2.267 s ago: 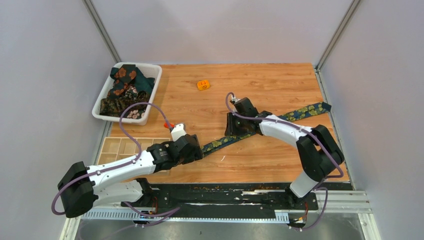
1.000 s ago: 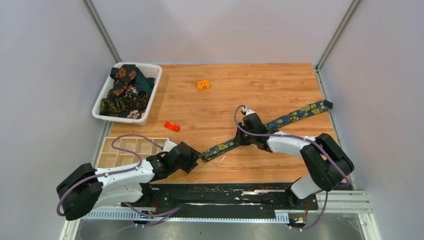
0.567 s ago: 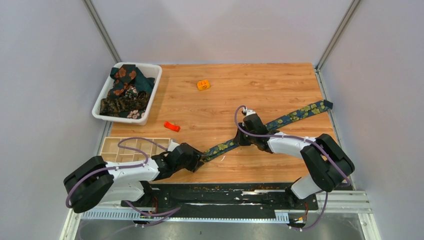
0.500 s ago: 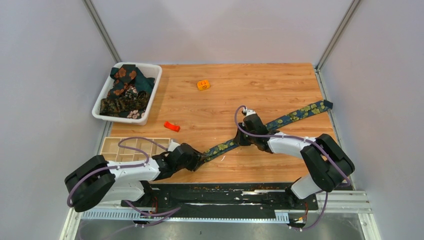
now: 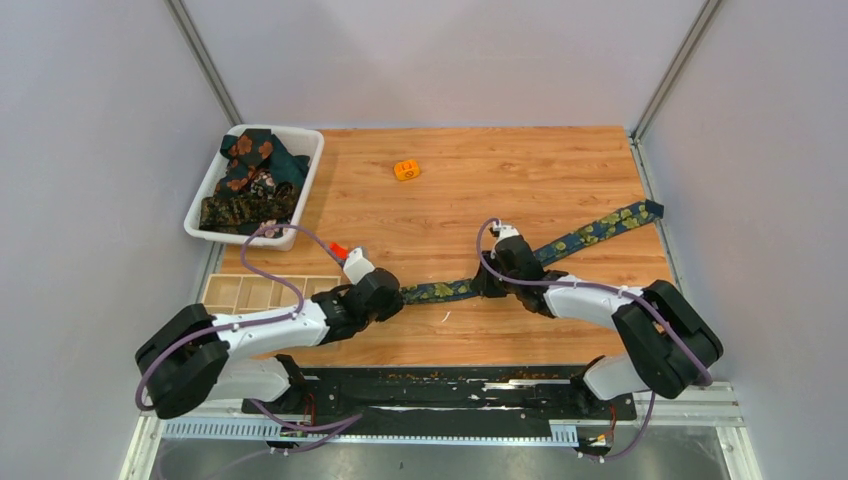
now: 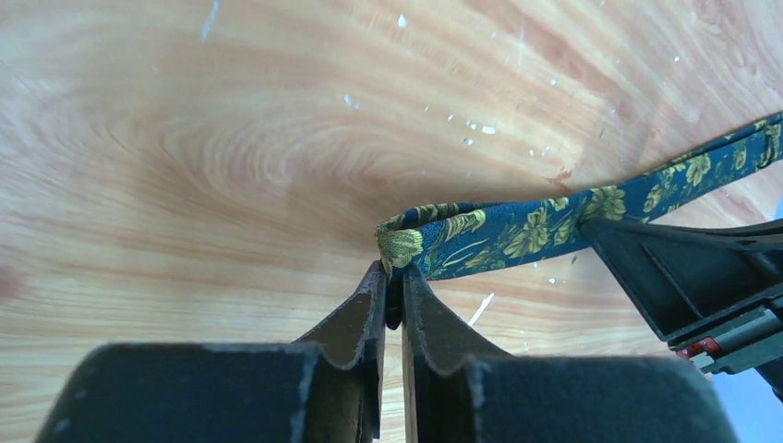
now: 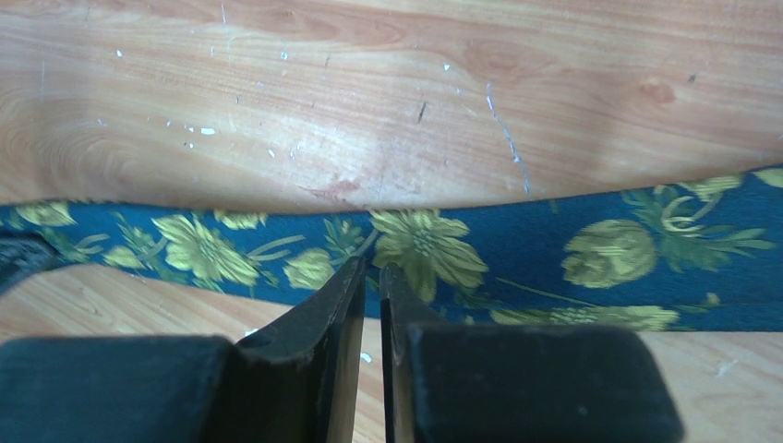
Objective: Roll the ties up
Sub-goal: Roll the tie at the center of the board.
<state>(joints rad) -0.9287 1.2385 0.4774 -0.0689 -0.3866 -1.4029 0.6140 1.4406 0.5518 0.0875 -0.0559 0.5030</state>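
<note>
The tie runs across the table from my left gripper at 7 o'clock to 3, my right gripper on its middle. The bin of other ties sits at 10, the divided tray at 8, a cube at 12.

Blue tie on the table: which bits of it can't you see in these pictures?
- Top view: the right pincer covers the middle of the tie; the left pincer covers its near end.
- Left wrist view: the tie runs off the right edge.
- Right wrist view: both ends are cut off by the picture's edges.
</note>
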